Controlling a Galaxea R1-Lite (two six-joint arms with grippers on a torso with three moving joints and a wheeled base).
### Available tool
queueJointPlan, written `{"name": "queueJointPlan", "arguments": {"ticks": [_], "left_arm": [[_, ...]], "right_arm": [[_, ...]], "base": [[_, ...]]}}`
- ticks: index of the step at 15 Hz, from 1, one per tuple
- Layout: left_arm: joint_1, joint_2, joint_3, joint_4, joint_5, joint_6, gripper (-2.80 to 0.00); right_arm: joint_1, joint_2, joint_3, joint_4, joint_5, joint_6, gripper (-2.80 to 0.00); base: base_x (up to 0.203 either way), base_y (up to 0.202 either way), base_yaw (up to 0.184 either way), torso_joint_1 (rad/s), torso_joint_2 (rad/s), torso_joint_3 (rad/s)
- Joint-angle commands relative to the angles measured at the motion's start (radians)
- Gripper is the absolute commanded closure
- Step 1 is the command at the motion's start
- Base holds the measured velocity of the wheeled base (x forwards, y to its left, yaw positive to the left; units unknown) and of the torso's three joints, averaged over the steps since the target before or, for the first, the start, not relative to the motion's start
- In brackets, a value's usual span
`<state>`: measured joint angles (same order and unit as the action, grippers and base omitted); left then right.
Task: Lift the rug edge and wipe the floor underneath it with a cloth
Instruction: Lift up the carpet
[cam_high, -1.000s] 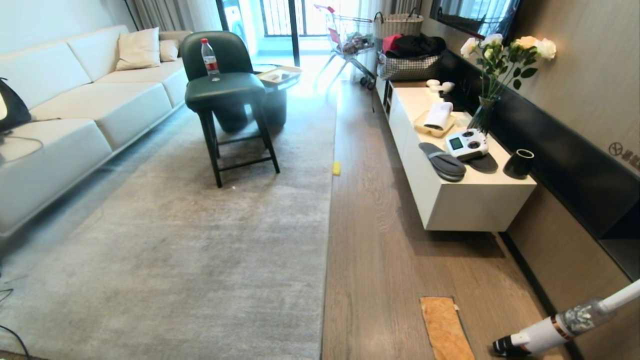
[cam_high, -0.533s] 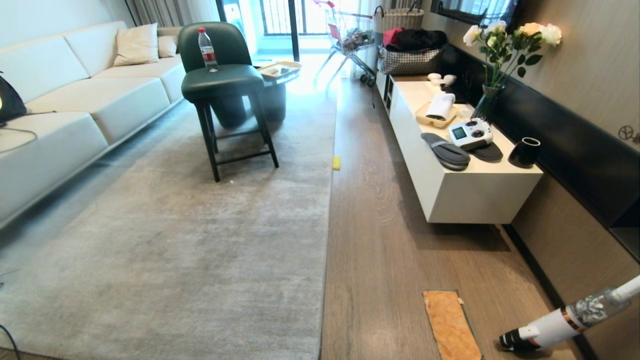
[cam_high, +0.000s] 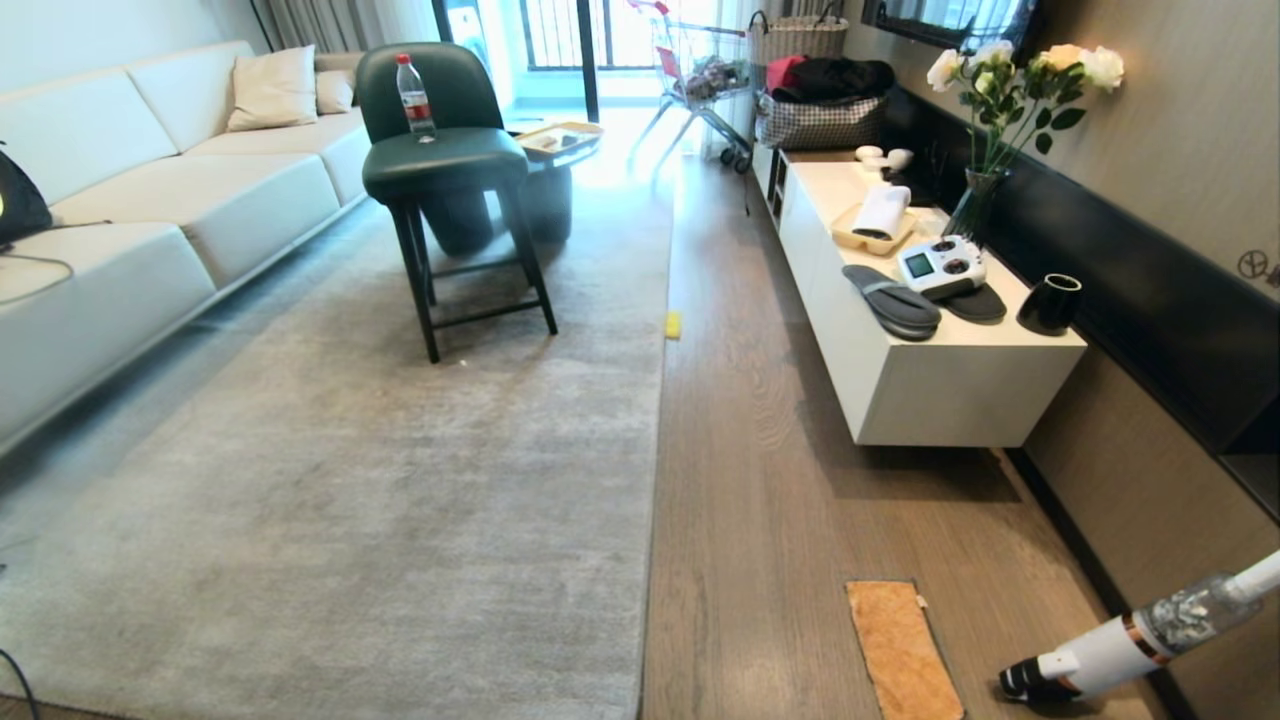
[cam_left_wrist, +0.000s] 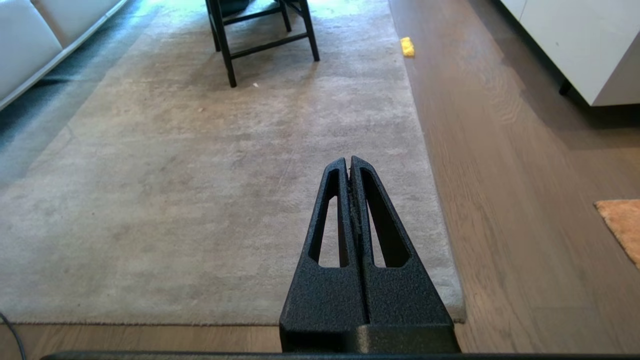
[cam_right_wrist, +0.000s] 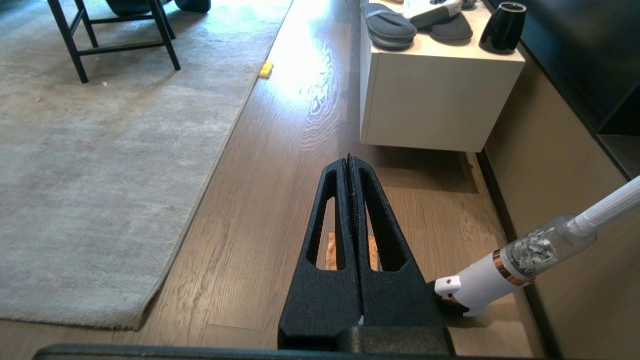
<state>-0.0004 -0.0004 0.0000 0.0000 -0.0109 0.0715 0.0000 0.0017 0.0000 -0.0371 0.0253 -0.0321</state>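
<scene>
Left hand (cam_left_wrist: 350, 162) is seen in the left wrist view at lower centre of the frame, fingers pressed together, nothing held, hanging above the rug near its right border. Right hand (cam_right_wrist: 350, 161) is seen in the right wrist view at lower centre, fingers likewise pressed together and empty, held over the floor (cam_right_wrist: 280, 165). Part of the cloth (cam_right_wrist: 331, 252) is glimpsed through the finger slots there. Neither hand is shown in the head view.

In the head view the cloth (cam_high: 900, 648) is laid flat on the floor (cam_high: 760, 440) at the lower right of the frame, well apart from the rug edge (cam_high: 655, 450), which runs straight up the middle of the frame and lies flat. A rounded rug corner (cam_left_wrist: 457, 312) is seen at lower right of the left wrist view. A small yellow block (cam_high: 673, 325) is placed just beside the rug edge, mid frame. A vacuum cleaner (cam_high: 1120, 645) is leaned in at the lower right corner, near the cloth. A white cabinet (cam_high: 930, 390) is set at right with slippers (cam_high: 890, 305) on its surface. A green chair (cam_high: 450, 165) stands on the rug at upper left.
</scene>
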Motion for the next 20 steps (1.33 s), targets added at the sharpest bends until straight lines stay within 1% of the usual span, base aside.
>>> {"name": "queueJointPlan", "arguments": {"ticks": [1,13,15,16,17,20], "left_arm": [[0.0,0.0,0.0,-0.002,0.0,0.001,0.0],[-0.001,0.0,0.0,-0.002,0.0,-0.006,0.0],[-0.001,0.0,0.0,0.0,0.001,-0.067,0.0],[-0.001,0.0,0.0,0.0,0.006,-0.086,0.0],[-0.001,0.0,0.0,-0.002,0.012,-0.097,0.0],[-0.001,0.0,0.0,-0.002,0.014,-0.099,0.0]], "right_arm": [[0.0,0.0,0.0,-0.001,-0.001,-0.002,0.0],[-0.001,0.0,0.0,-0.002,0.001,-0.002,0.0],[0.0,0.0,0.0,-0.002,0.001,-0.002,0.0],[-0.001,0.0,0.0,-0.001,0.001,-0.002,0.0],[0.0,0.0,0.0,-0.001,0.001,-0.002,0.0],[0.0,0.0,0.0,-0.001,0.001,-0.002,0.0]], "base": [[0.0,0.0,0.0,0.027,0.14,0.125],[0.0,0.0,0.0,0.004,0.01,0.012],[0.0,0.0,0.0,0.0,0.0,0.0],[0.0,0.0,0.0,0.0,0.0,0.0],[0.0,0.0,0.0,0.0,0.0,0.0],[0.0,0.0,0.0,0.0,0.0,0.0]]}}
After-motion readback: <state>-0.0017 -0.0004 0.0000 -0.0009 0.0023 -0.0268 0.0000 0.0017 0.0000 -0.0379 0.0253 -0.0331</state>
